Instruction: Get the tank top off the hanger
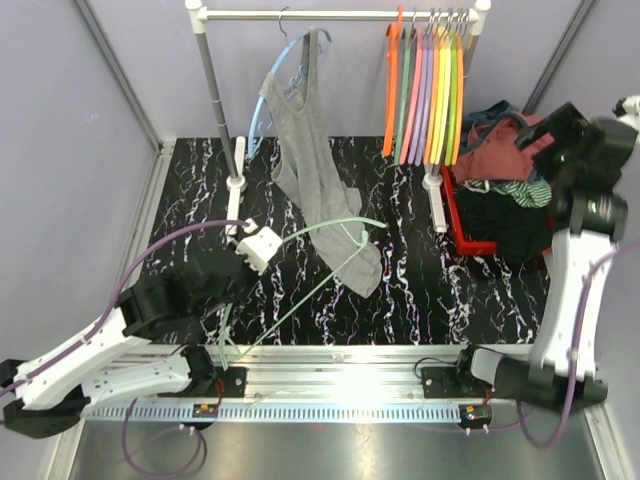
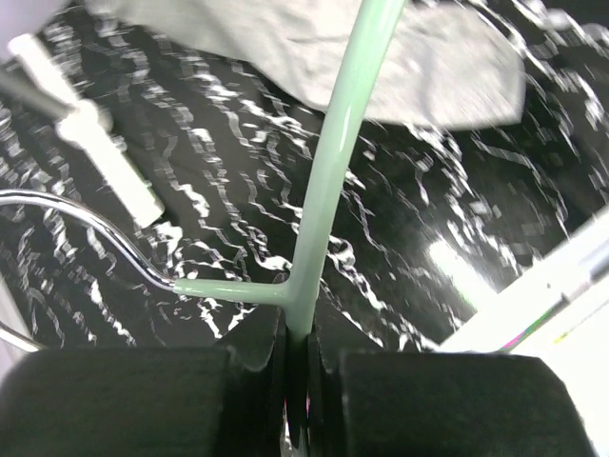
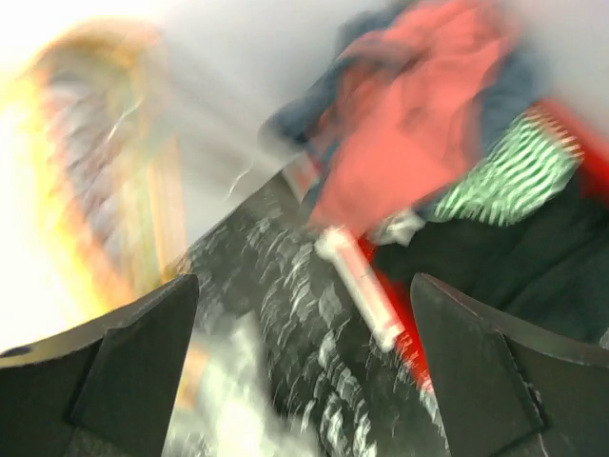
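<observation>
A row of coloured hangers (image 1: pixel 425 85) hangs on the white rack (image 1: pixel 340 14) beside a red bin (image 1: pixel 451 205) of heaped clothes (image 1: pixel 505 150).

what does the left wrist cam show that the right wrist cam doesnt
Only the left wrist view shows the left pincer shut on the mint hanger, with the grey tank top lying beyond it. Only the right wrist view, which is blurred, shows the open right pincer, the clothes pile and the coloured hangers. Both show the black marbled table.
</observation>
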Robot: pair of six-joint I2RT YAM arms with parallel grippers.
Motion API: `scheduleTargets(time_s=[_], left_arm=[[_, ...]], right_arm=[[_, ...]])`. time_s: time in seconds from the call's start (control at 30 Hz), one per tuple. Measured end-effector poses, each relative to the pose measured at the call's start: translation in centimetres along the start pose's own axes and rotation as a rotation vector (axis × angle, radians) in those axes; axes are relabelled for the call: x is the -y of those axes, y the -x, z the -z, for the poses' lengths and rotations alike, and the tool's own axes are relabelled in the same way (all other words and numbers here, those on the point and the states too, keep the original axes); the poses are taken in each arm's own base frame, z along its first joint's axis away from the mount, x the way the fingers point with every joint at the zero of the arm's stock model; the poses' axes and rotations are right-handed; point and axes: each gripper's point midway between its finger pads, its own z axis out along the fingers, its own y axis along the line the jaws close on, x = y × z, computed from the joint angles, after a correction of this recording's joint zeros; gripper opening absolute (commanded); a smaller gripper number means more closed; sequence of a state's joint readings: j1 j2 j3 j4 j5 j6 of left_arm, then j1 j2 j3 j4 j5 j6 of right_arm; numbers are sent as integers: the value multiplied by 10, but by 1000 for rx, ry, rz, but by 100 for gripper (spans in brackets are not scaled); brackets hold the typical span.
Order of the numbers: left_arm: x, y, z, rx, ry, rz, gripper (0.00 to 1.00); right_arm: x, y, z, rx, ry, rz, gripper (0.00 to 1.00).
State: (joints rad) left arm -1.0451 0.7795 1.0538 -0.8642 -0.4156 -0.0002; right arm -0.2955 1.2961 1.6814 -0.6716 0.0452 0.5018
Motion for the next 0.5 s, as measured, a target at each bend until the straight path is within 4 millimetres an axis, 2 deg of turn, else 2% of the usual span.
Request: scheduleTargets(time_s=[0.07,0.17,0.23,0.27,0.33,0.5], left_arm=[[9,-4,1,-13,-60,-46,0],[22,-5,2,-13,-151,-101,0],[31,-6,4,-11,-207,-130,0],[35,-6,5,-8,-234,-144,0],[44,-6,7,-1,-285,-168,0],[72,-11,13,-8,-437,-239,0]], right_arm=[[-13,-23,57,-32,150,6,100],[-48,-43,136,-76,437,42,100],[-68,-56,178,-115,611,88,100],[-77,-69,199,-156,705,112,100],[-85,-97,227,-259,847,144,100],[-85,-184,271,-661,1114,194,100]])
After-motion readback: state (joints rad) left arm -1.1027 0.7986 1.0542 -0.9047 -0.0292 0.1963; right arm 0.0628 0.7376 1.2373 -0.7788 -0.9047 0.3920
